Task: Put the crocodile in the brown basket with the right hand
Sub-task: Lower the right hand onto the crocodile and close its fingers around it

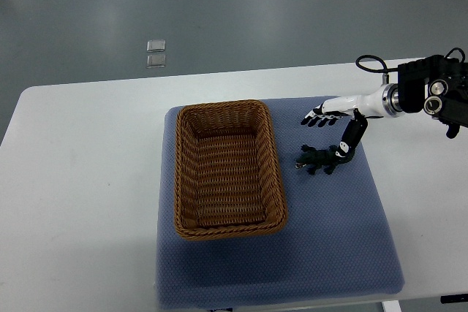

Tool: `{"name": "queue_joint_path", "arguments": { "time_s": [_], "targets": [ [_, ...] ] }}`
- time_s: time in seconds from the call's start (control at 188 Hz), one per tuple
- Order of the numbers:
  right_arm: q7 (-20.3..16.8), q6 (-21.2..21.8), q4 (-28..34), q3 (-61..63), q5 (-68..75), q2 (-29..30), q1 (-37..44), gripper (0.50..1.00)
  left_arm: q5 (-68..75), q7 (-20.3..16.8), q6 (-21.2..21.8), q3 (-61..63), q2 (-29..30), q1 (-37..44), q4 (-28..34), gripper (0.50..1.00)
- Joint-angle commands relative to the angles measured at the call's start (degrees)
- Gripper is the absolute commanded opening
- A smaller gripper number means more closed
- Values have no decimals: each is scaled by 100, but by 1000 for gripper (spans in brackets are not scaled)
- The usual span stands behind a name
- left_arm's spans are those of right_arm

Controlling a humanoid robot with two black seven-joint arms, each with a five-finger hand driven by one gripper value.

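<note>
Single steep overhead view, robot-side.

The basket (pixel 228 173) is brown woven wicker, on a blue-grey textured mat (pixel 329 239) over a white table (pixel 80 180). The crocodile (pixel 322 158) is dark green. The right hand (pixel 325 115) is white with black fingertips.

White robot hand (pixel 330 116) with dark fingertips — black wrist block, perhaps lenses — looped black cable.

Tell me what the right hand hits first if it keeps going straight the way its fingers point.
Probably the brown basket: the right hand points left toward its right rim. The crocodile lies below that line, nearer the camera. Height is unclear, so the hand might pass over the rim.
</note>
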Motion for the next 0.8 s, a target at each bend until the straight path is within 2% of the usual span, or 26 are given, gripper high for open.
{"name": "queue_joint_path", "arguments": {
  "time_s": [0.0,0.33,0.474,0.532,0.793],
  "targets": [
    [78,-17,2,0,-21,9,-89,897,1,0,0,0,0,0,9,1000],
    [87,-280,-16,-8,-513,53,-370,885,1,0,9,-9,0,0,9,1000],
    [140,-307,-25,9,-653,17,-502,858,1,0,9,-9,0,0,9,1000],
    [157,-333,-25,9,-671,17,-537,832,1,0,9,0,0,0,9,1000],
    [157,-430,-25,9,-680,52,-581,795,1,0,9,-9,0,0,9,1000]
  ]
}}
